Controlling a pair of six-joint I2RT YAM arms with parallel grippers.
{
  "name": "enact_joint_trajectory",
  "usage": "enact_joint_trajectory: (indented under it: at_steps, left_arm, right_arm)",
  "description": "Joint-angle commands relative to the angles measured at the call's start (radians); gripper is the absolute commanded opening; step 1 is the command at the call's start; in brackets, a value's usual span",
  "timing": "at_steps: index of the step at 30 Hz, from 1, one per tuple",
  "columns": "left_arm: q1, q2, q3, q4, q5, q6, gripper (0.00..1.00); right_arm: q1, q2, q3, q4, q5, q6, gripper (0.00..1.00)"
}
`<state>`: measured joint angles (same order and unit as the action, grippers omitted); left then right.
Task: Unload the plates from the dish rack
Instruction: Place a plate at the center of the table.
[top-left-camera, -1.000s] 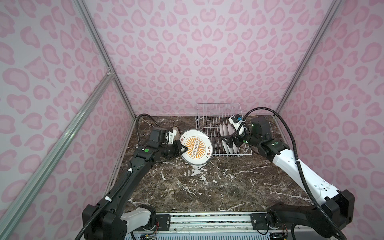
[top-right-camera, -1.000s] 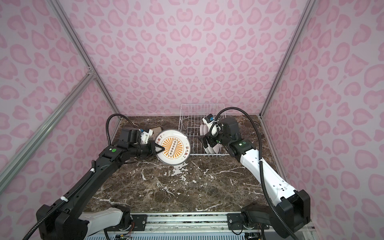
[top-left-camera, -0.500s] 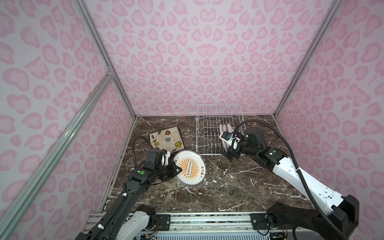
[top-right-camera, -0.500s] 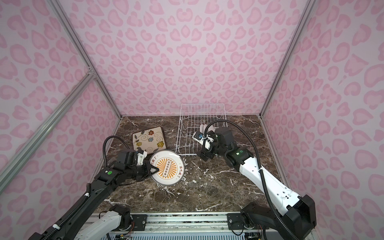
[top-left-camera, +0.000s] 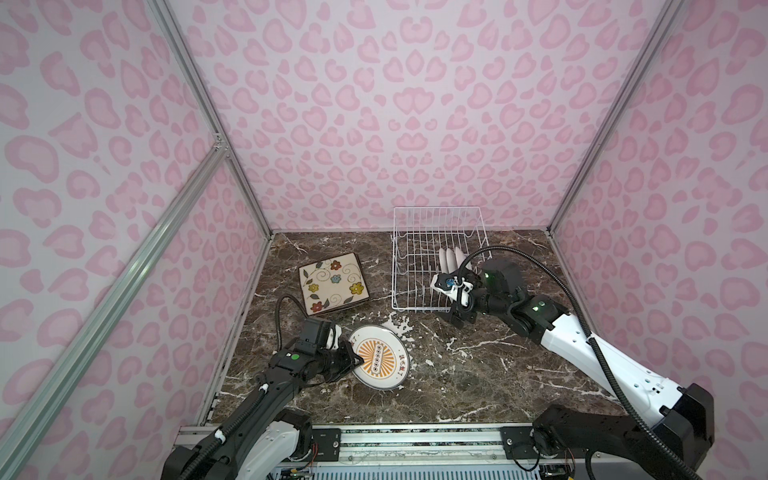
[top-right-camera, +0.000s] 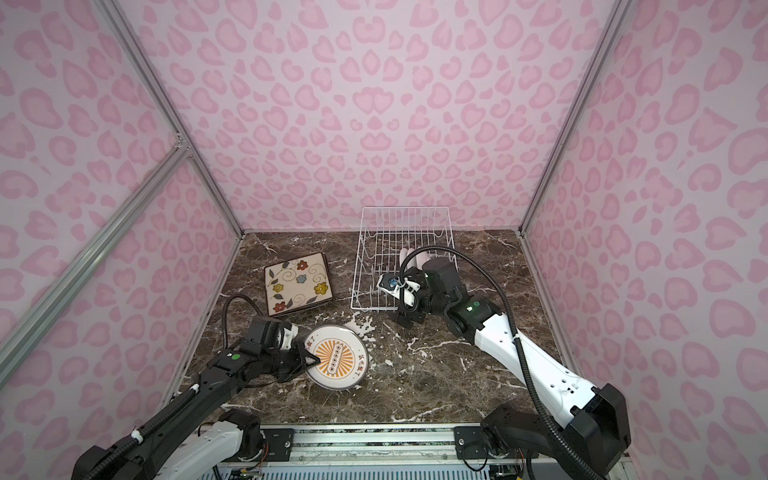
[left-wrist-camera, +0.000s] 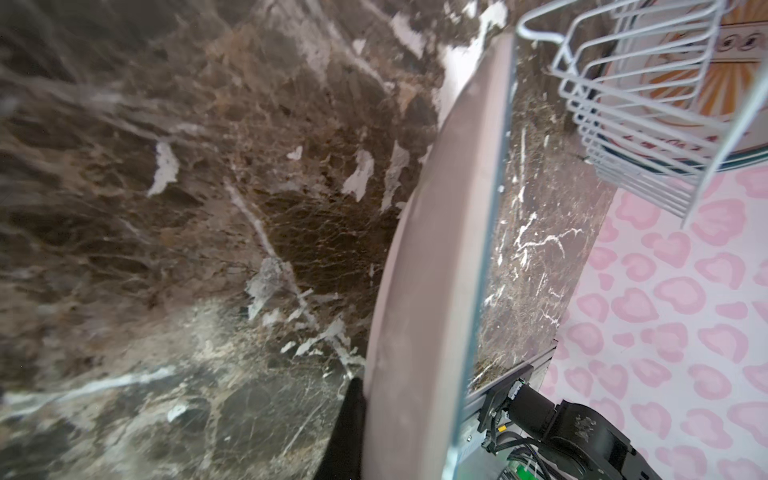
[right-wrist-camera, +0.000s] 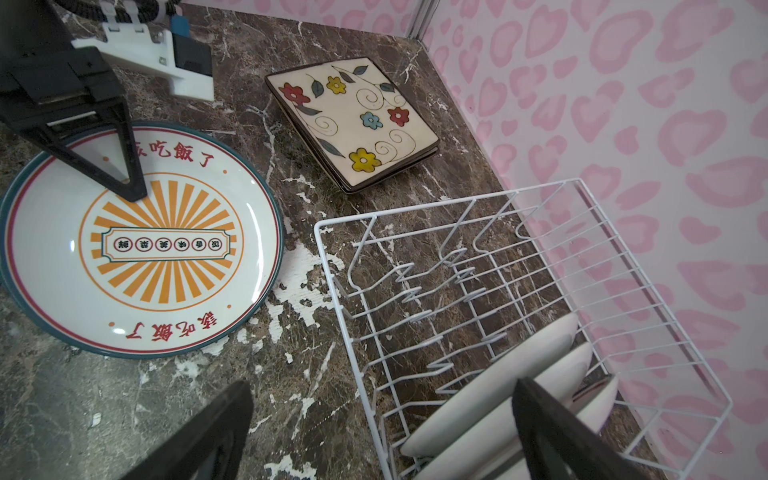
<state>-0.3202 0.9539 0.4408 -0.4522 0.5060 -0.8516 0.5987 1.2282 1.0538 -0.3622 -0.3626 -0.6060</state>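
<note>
**Top views.** In both top views, the white wire dish rack (top-left-camera: 415, 270) stands at the back of the marble table (top-left-camera: 478, 374). Three racked plates (top-left-camera: 451, 257) stand on edge at its right end, partly masked by the right arm's cable. The right gripper (top-left-camera: 460, 314), jaws wide and empty, hangs at the rack's near right corner. A second ago it was above the racked plates. Left of the rack lies a stack of square plates (top-right-camera: 297, 282), cream with flowers, hidden behind the left arm a second ago. The left gripper (top-right-camera: 309, 360) pinches the rim of a round plate (top-right-camera: 338, 358) with an orange sunburst. The plate is now low at front left, no longer lifted beside the rack.

**Left wrist view.** The round plate (left-wrist-camera: 436, 249), seen edge-on, cuts across the marble, with the dish rack (left-wrist-camera: 615, 137) beyond.

**Right wrist view.** The right gripper's fingers (right-wrist-camera: 199, 436) straddle the rack's near wire. Whether the round plate (right-wrist-camera: 158, 245) touches the table cannot be told.
</note>
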Motion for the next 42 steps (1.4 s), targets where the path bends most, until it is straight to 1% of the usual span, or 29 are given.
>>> enact_joint_trajectory:
  at_steps: [1,7,14,18,20,24,27,33,38,40,42]
  left_arm:
    - [-0.010,0.056,-0.007,0.156,0.055,-0.012,0.04]
    - [-0.031,0.168,0.041,0.193,0.068,0.028,0.05]
    - [-0.052,0.281,0.035,0.239,0.076,0.044,0.14]
    - [-0.056,0.316,0.053,0.213,0.058,0.064,0.21]
    - [-0.057,0.325,0.058,0.199,0.043,0.068,0.28]
    - [-0.056,0.348,0.065,0.187,0.029,0.071,0.35]
    - [-0.056,0.361,0.081,0.176,0.017,0.080,0.51]
    - [-0.061,0.406,0.120,0.166,0.007,0.081,0.71]
    - [-0.074,0.437,0.170,0.109,-0.011,0.097,0.87]
    - [-0.088,0.446,0.193,0.076,-0.028,0.111,0.90]
    - [-0.099,0.442,0.214,0.041,-0.058,0.113,0.92]
  right_arm:
    - [0.004,0.013,0.013,-0.008,0.002,-0.018,0.99]
    - [0.004,0.018,0.005,-0.028,0.002,-0.028,0.99]
    - [0.005,0.032,0.011,-0.096,-0.062,-0.055,0.99]
    - [0.004,0.043,0.009,-0.119,-0.087,-0.061,0.99]
    - [0.005,0.051,0.013,-0.126,-0.094,-0.068,0.99]
    - [0.004,0.069,0.032,-0.149,-0.097,-0.079,0.99]
    - [0.005,0.074,0.032,-0.146,-0.095,-0.082,0.99]
    - [0.005,0.080,0.031,-0.134,-0.079,-0.080,0.99]
    - [0.004,0.082,0.028,-0.123,-0.067,-0.083,0.99]
    - [0.005,0.085,0.031,-0.120,-0.060,-0.084,0.99]
    - [0.005,0.086,0.030,-0.114,-0.051,-0.085,0.99]
